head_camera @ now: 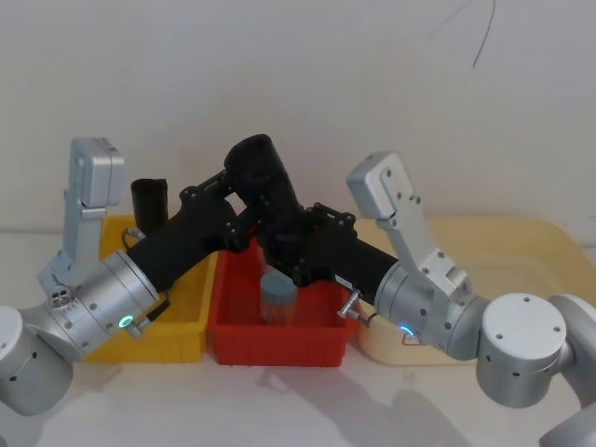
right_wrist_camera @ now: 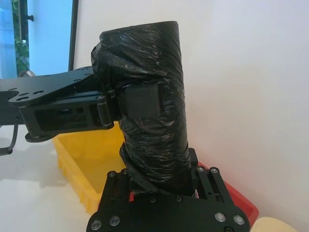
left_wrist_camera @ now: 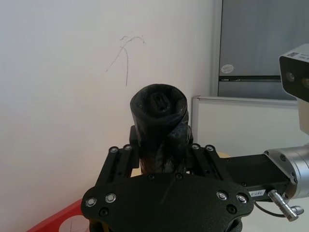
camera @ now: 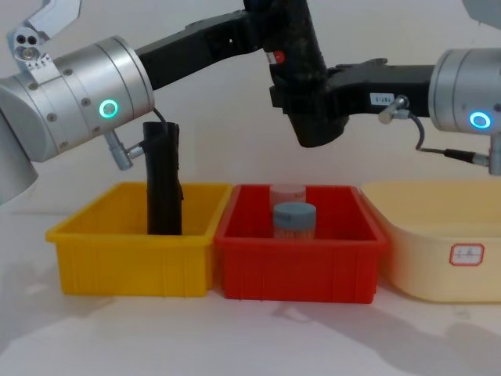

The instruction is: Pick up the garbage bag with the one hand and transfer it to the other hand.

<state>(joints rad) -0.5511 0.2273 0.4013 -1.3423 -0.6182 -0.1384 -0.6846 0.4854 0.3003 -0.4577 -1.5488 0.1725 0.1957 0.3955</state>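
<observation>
On the white surface [camera: 250, 337] three bins stand in a row: a yellow bin [camera: 129, 235] toward the left edge with a slim black roll [camera: 164, 188] upright in it, a red bin [camera: 297, 251] in the middle holding a lidded jar [camera: 293, 219], and a cream tub [camera: 438, 243] toward the right edge. Above the red bin, clear of everything below, the garbage bag [right_wrist_camera: 154, 72] hangs nearly upright between the two arms.

This looks like the handover itself. It would go best if the receiving grip is proved firm before the giving one lets go fully. The giving gripper should then open wide and back straight out to the left, so its teeth do not drag the crinkled plastic. The roll is glossy and is taken low, so it may tip or slip.

The left gripper [left_wrist_camera: 161, 159] is opening on the upper half of the garbage bag, one pad still flat against its side. The right gripper [right_wrist_camera: 159, 186] is closed around the lower end, fingers against the plastic on both sides, though how hard it squeezes cannot be judged.
</observation>
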